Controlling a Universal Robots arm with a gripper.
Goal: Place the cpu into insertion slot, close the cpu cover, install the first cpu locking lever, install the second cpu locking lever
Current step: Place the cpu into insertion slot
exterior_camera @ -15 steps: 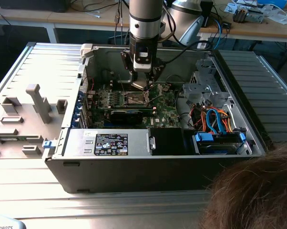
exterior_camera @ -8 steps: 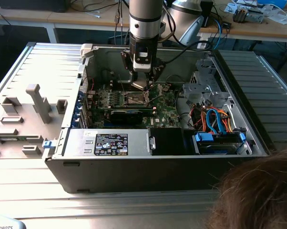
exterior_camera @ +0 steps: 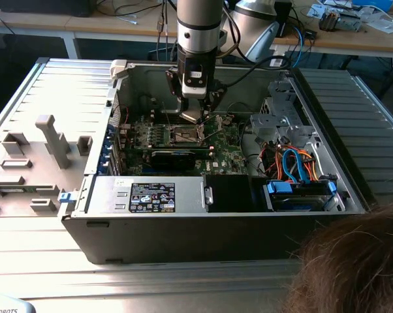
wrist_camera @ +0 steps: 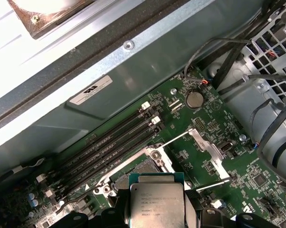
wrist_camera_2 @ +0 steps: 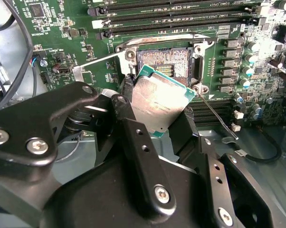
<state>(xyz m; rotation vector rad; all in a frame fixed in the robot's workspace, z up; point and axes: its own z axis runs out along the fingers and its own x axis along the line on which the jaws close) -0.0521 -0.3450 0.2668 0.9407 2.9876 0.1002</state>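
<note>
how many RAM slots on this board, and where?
More than 4. The memory slots lie side by side in two parallel banks on the motherboard, one on each side of the insertion slot. Some are partly hidden.

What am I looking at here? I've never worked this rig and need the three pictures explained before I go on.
The exterior view looks from off the arm into an open computer case lying on a ribbed metal table. The robot arm reaches down into it; a person's hair shows at the picture's edge. Both wrist views come from cameras riding on the arm, looking past its tool at the green motherboard. The tool is shut on the cpu, held tilted over the insertion slot, whose dark square lies uncovered. The cpu is not seated yet. Long memory slots run beside the slot.
</note>
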